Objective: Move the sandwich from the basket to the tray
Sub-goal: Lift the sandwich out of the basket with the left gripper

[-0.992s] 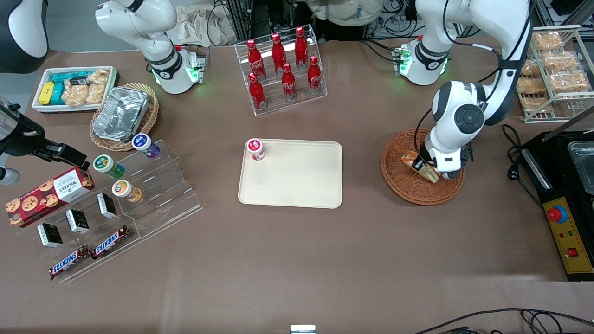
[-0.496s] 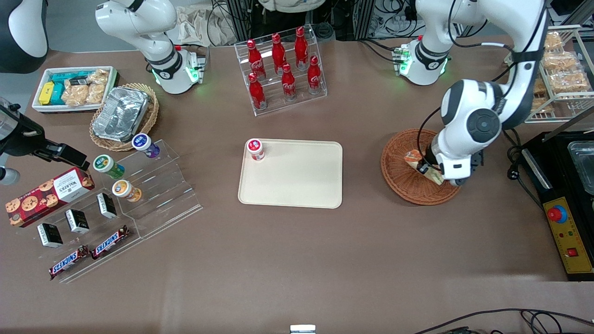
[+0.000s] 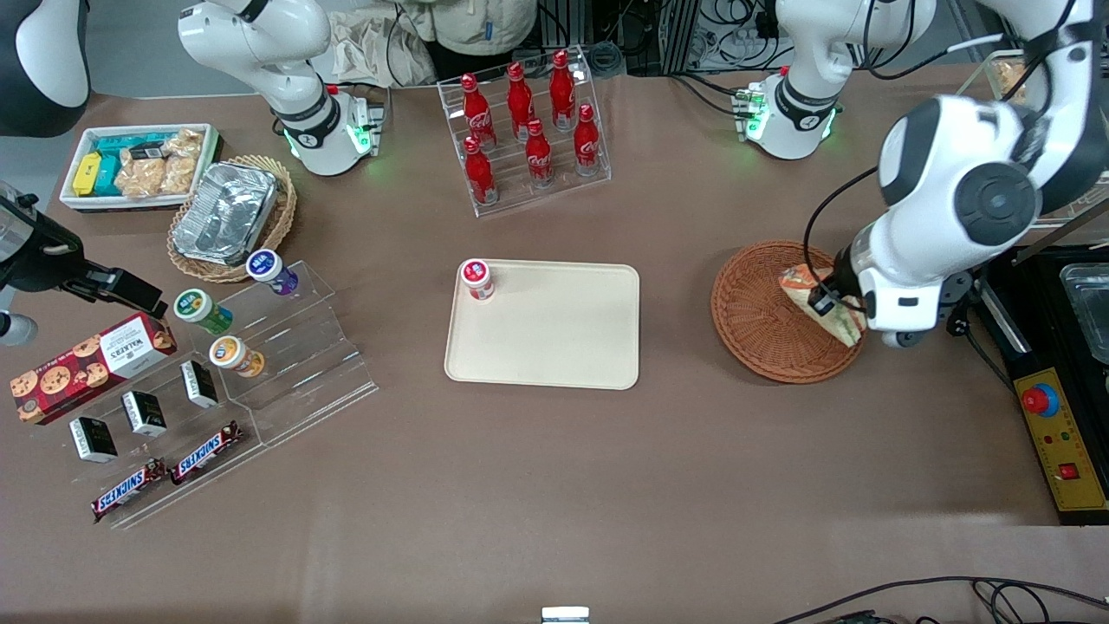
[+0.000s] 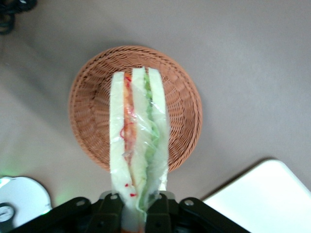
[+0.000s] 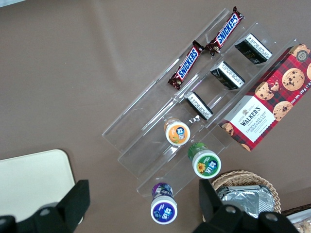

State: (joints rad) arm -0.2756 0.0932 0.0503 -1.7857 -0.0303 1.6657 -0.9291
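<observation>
Brown desk, wide bare stretch nearest the front camera. We list, largest first:

Tray, cream, mid-desk, bare but for a small red-and-white jar in one corner; bare desk lies between it and the basket.

Basket, reddish-brown wicker, toward the working arm's end; the wrist view shows its bowl below the lifted load.

Bottle rack, clear, red bottles, script too small for us to read.

Biscuit box, red tartan, marked "WALKERS".

Sandwich, wrapped in clear film, held above the basket's rim, clear of the weave.

Pincer, closed onto the sandwich's base, fingers pressing both sides.

Two bars, marked "SNICKERS".
</observation>
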